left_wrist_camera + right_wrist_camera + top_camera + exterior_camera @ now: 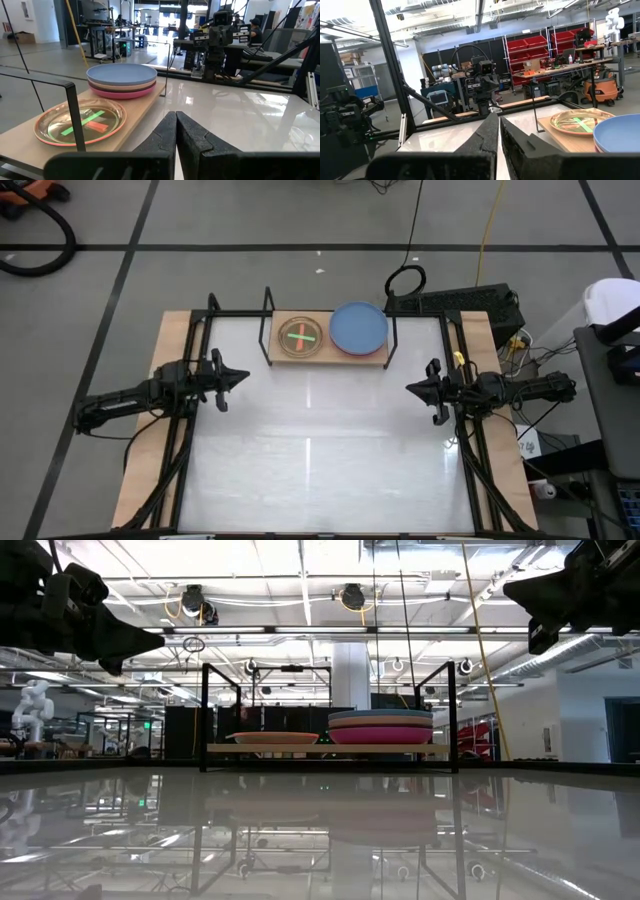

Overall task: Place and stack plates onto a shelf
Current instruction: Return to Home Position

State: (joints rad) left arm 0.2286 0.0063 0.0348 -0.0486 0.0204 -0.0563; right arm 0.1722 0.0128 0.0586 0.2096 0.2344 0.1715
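Note:
The shelf (328, 358) stands at the table's far edge, a light-wood board with black uprights. On its right half sits a stack of plates with a blue plate (358, 327) on top; in the left wrist view the stack (122, 80) shows blue over dark over pink. On its left half lies a single salmon-rimmed plate (301, 338), glossy, with green and red streaks (80, 121). My left gripper (243, 376) hovers shut above the table's left side. My right gripper (409, 388) hovers shut above the right side. Both are empty.
The white glossy tabletop (320, 450) spreads between the arms, with wooden strips along its left and right edges (150, 440). Black frame rails run beside each arm. Cables and a black box (455, 304) lie beyond the far right corner.

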